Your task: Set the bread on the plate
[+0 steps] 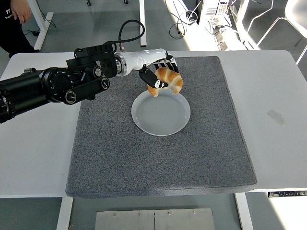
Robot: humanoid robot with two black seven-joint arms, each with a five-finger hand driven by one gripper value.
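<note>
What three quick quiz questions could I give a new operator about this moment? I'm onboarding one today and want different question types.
1. True or false: the bread already lies flat in the middle of the plate.
2. Which hand holds the bread? A) left hand B) right hand C) a person's hand
3. Fill in: the plate sits on a gray ____.

Key: 1 false, it is held over the plate's far rim; 2 A; 3 mat.
</note>
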